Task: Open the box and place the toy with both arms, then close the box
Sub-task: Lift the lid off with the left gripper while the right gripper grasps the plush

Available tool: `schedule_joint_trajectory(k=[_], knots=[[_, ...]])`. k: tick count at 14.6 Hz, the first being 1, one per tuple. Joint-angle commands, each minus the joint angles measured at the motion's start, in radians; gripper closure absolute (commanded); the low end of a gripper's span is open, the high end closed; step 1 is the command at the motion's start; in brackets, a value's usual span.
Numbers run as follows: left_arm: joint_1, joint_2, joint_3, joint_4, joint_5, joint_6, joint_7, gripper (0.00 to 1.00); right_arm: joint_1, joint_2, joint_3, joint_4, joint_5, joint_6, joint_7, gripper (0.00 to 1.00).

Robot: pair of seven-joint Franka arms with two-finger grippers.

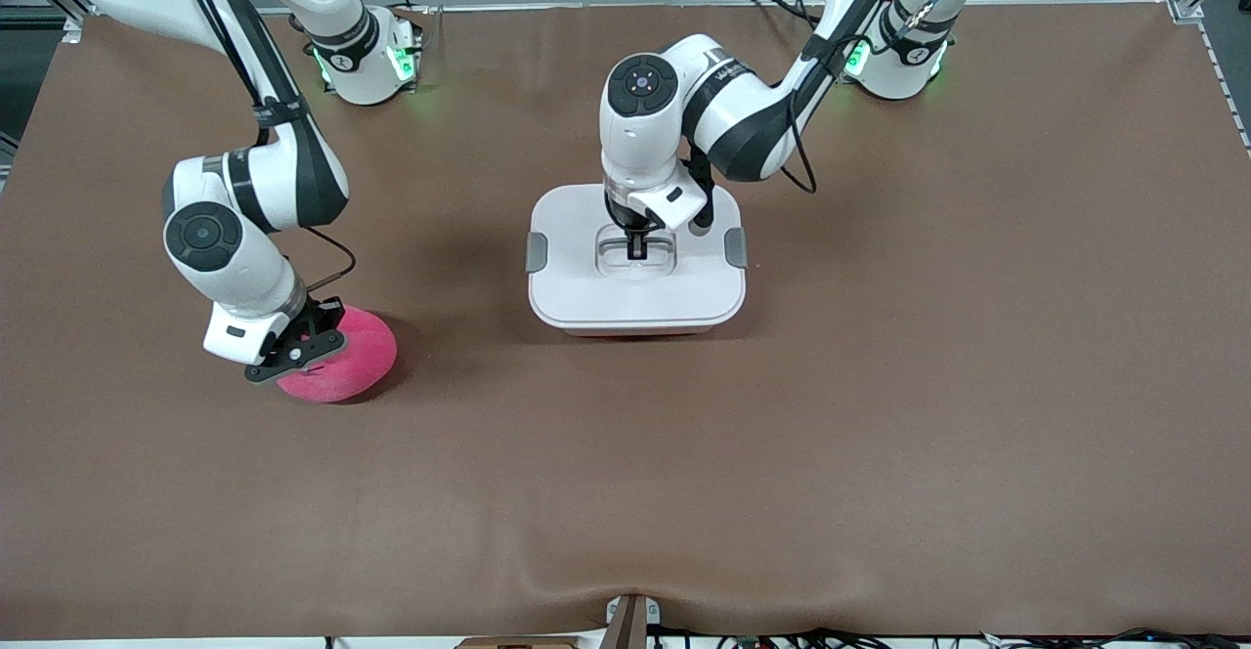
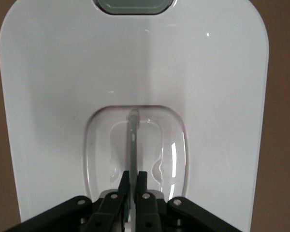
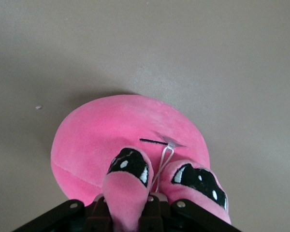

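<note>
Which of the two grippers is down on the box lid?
The left gripper: its fingers pinch the handle in the box lid's recess. The right gripper grips the toy.

— What have I got on the table?

— I see the box (image 1: pixel 636 273) near the middle: a rounded-rectangular tub, white lid (image 2: pixel 135 67) on and flat, a grey clip (image 1: pixel 537 251) at each end, and a thin upright handle (image 2: pixel 133 145) in the lid's recessed centre.

— And the toy (image 1: pixel 342 354)?

— A round hot-pink plush blob resting on the table toward the right arm's end, well apart from the box, slightly nearer the front camera. Its two bulging black-and-white eyes (image 3: pixel 130 166) are half-lidded.
</note>
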Motion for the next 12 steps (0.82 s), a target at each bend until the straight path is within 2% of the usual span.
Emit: schedule_joint_trajectory(k=[1, 7, 12], knots=[[-0.002, -0.062, 0.004, -0.030, 0.018, -0.002, -0.046, 1.00, -0.019, -0.011, 0.010, 0.003, -0.018, -0.005, -0.058, 1.00], [0.004, -0.116, 0.001, -0.030, 0.020, -0.060, -0.046, 1.00, -0.015, -0.027, 0.015, 0.100, -0.016, -0.120, -0.184, 1.00], [0.056, -0.148, 0.002, -0.030, 0.020, -0.091, -0.033, 1.00, -0.020, -0.142, 0.016, 0.098, 0.002, -0.181, -0.463, 1.00]])
